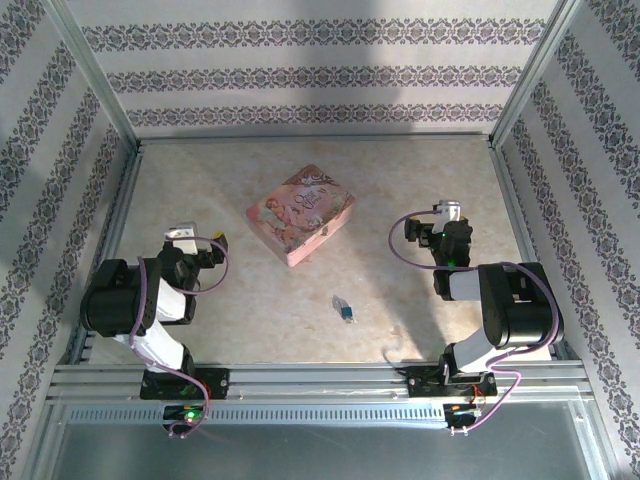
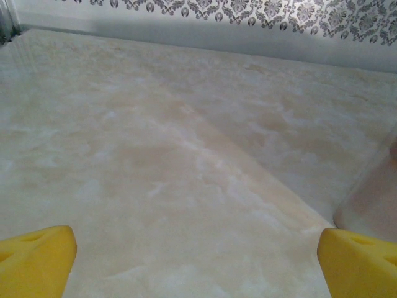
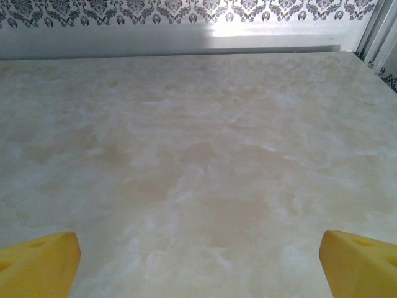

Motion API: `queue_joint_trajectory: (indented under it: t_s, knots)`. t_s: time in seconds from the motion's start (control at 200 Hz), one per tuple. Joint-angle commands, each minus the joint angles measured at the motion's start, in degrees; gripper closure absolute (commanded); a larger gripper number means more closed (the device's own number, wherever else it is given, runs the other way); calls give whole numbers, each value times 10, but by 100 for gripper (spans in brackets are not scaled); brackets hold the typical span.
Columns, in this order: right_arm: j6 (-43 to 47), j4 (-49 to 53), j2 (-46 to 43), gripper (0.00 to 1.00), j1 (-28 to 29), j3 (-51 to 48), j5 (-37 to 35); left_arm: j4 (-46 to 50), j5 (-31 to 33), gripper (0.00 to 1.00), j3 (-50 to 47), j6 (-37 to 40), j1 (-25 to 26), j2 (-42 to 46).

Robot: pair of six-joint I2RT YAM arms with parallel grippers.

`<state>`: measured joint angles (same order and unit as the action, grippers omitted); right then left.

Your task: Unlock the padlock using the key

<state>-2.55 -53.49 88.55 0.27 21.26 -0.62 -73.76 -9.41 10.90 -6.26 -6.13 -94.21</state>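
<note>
Surface: the table (image 1: pixel 200 170) has a flat cream top with marble-like veining, smooth and faintly glossy; the wrist views show pale cloudy patches and a soft sheen.
Room: the walls (image 1: pixel 300 60) stand on three sides, papered pale with dark damask bands; aluminium rails (image 1: pixel 320 378) run along the near edge and up the corners.
Padlock: the padlock (image 1: pixel 343 308) is tiny, silvery metal with a blue part. It lies on bare table towards the front, between the two arms, apart from the box; it is too small to tell its parts apart.
Tin box: the pink tin box (image 1: pixel 300 214) is rectangular with rounded corners and a picture-printed lid, set diagonally at mid-table.
Left gripper: the left gripper (image 2: pixel 198 267) has yellow wedge-shaped fingertips (image 2: pixel 37 261) spread wide, with nothing between them, over bare table left of the box.
Right gripper: the right gripper (image 3: pixel 198 267) has matching yellow tips, also spread wide and empty, over bare table right of the box.
Cables: purple cables (image 1: pixel 395 240) loop at each black arm.
</note>
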Motion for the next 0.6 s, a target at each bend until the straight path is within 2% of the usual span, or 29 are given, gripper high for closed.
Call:
queue_joint_trajectory:
  t_s: [0.0, 0.185, 0.595]
  knots:
    - [8, -6, -8, 2, 4, 3, -5, 18, 19, 1, 28, 1, -5, 17]
    - [9, -7, -8, 2, 4, 3, -4, 176, 61, 1, 103, 41, 37, 30]
    - [8, -6, -8, 2, 4, 3, -5, 168, 57, 1, 101, 46, 40, 28]
